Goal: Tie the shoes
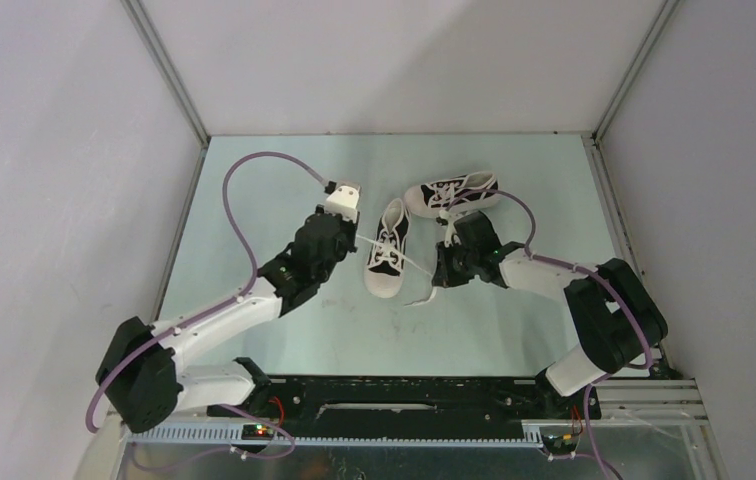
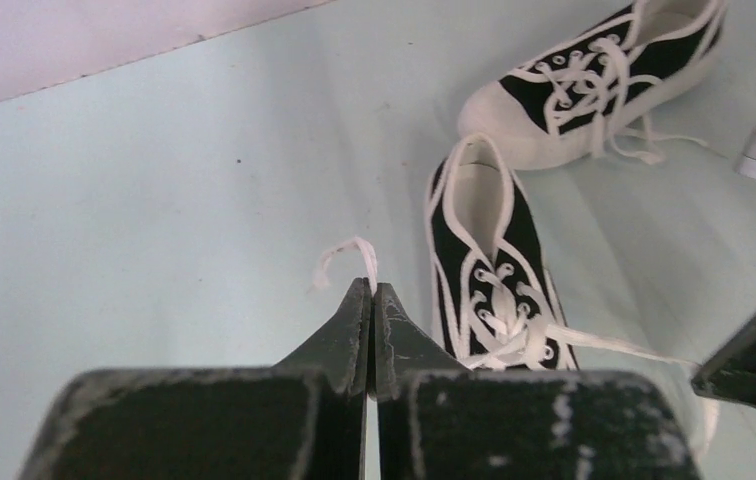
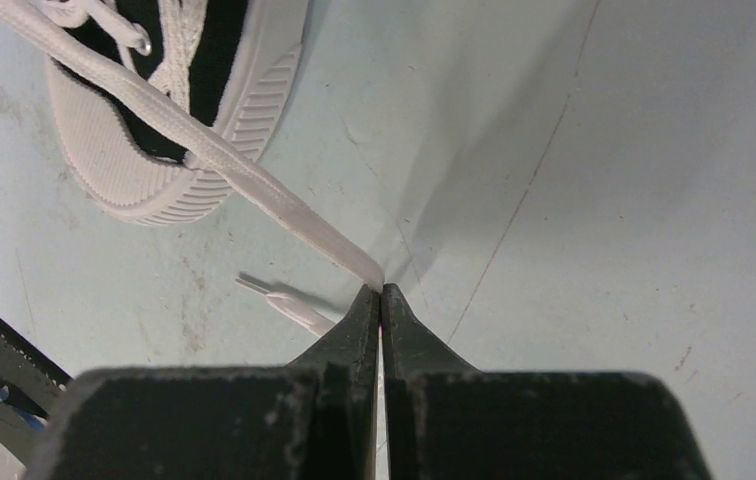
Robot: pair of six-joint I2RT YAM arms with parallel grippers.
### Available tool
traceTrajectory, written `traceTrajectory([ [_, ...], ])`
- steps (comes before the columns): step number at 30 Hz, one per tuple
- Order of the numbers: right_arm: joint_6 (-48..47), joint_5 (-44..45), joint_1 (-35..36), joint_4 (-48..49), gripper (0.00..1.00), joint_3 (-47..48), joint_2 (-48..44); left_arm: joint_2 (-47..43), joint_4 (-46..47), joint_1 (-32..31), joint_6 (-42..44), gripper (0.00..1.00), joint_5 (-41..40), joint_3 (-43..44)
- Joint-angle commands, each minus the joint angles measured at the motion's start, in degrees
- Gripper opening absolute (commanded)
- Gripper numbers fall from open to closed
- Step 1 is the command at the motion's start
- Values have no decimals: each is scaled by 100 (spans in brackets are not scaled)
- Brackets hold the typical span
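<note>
The left arm (image 1: 219,320) stretches forward over the desk (image 1: 354,330), with the elbow bent and the wrist turned to the right. The left fingers (image 2: 366,305) are pressed together on a white lace end (image 2: 346,252), which curls out just past their tips. The right arm (image 1: 554,275) folds back toward the left. The right fingers (image 3: 378,305) are also closed, pinching the other lace (image 3: 254,180), which runs straight and tight from the first shoe (image 1: 387,250). This shoe lies between the two pairs of fingers, with its toe toward the arm bases. The second shoe (image 1: 451,193) lies just beyond the right fingers, and nothing grips it.
</note>
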Motion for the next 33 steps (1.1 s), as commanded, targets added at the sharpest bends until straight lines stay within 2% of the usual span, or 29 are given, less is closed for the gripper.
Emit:
traceTrajectory([
  [1,102,184,-114,-173,0,41,-198,289,-135,131,-201,0,-753,392],
  [5,147,418,-196,-389,0,48,-251,602,-607,680,-1071,0,-293,489],
  [9,307,899,-365,-673,0,14,-432,954,-659,1035,-1472,0,294,514],
  [15,637,1420,-985,-883,0,-190,-884,1493,-835,1710,-2067,0,1029,692],
  [21,818,2130,-1193,-1093,0,-332,-1029,1922,-1647,2028,-2689,0,586,829],
  [24,906,2226,-1198,-1148,0,-340,-987,2128,-1965,2234,-3087,0,713,878],
  [29,1176,3070,-1249,-1415,0,-338,-1182,2492,-2070,2422,-3167,0,823,956],
  [32,1009,2960,-1244,-1309,0,-355,-1236,2623,-2066,2434,-3068,0,1022,1030],
  [33,938,2642,-1221,-1256,0,-356,-1209,2692,-2020,2423,-2976,0,1145,1055],
])
